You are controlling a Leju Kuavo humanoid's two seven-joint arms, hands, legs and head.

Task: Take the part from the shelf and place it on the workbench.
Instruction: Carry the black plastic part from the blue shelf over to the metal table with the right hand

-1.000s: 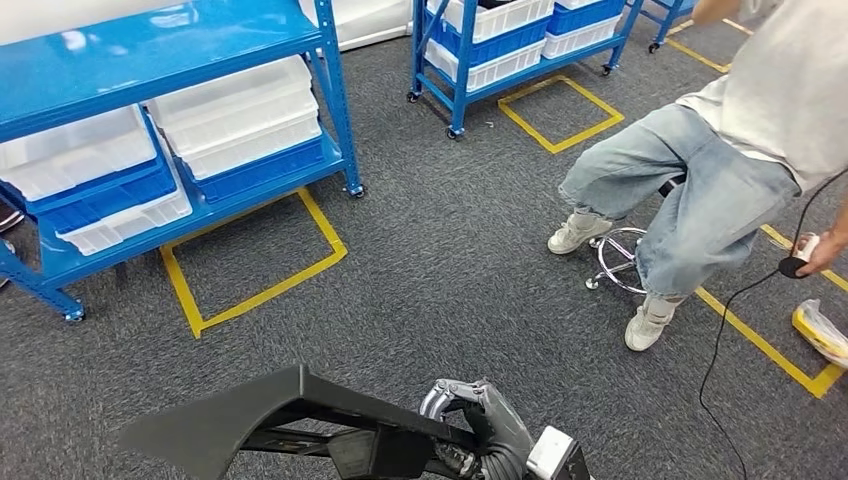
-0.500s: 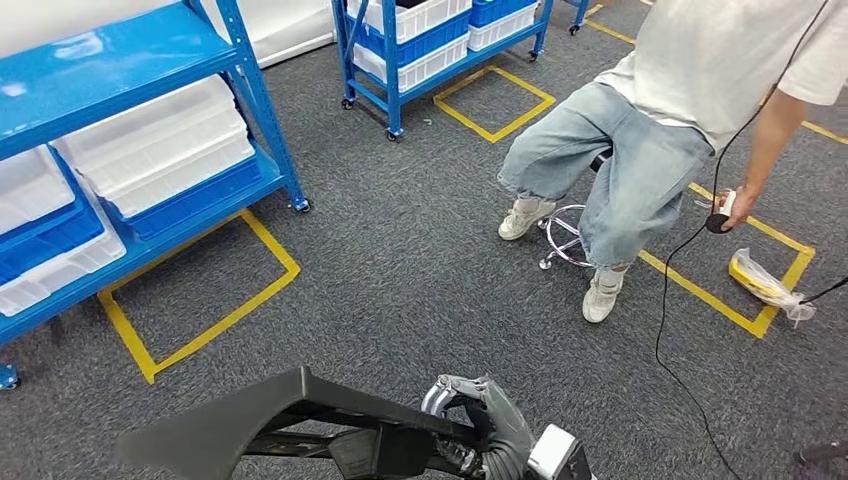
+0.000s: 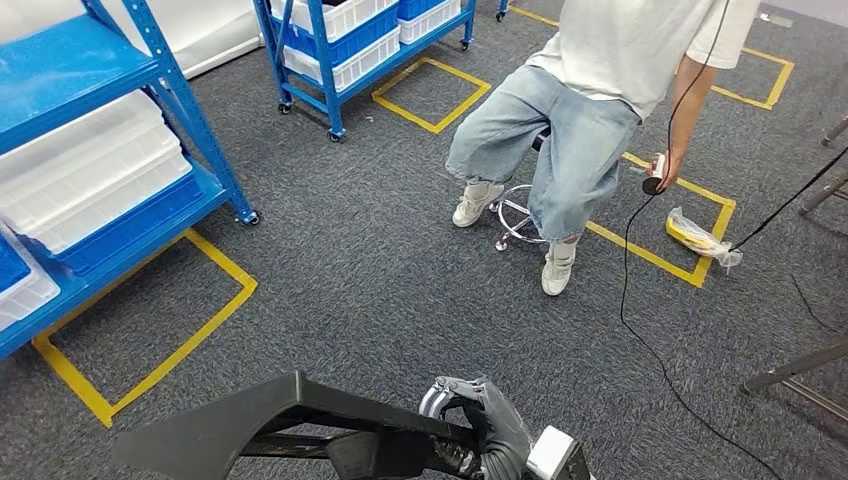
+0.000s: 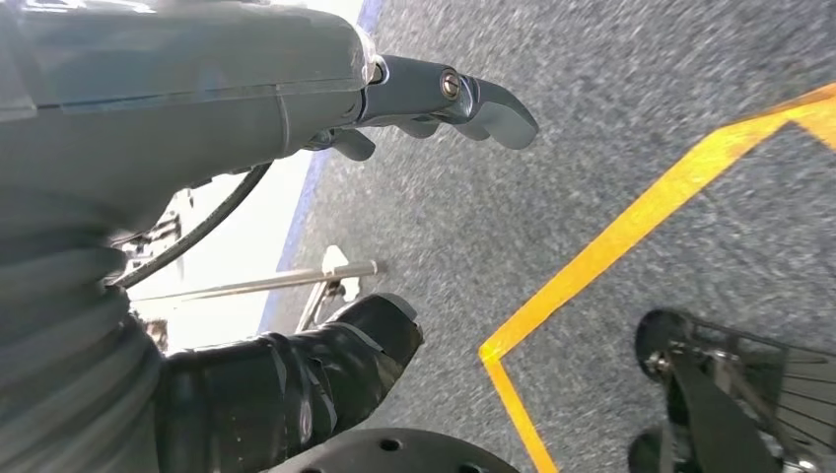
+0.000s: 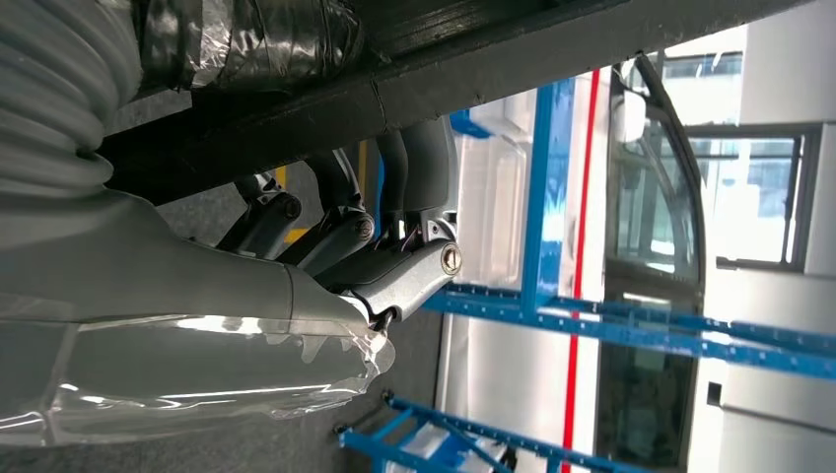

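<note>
right robot hand gripping black part — carpet

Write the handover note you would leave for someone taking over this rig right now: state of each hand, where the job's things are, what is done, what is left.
Right hand: grips the black part, carried low in front of the body.
Left hand: holds nothing, fingers loosely extended, hanging over the grey carpet.
Blue shelf with white bins stands to the left.
A person sits on a stool ahead, holding a cabled device; a cable trails on the carpet.
Done: part is off the shelf and in hand.
Left: reach the workbench, keeping clear of the person and cable, and set the part down on it.
</note>
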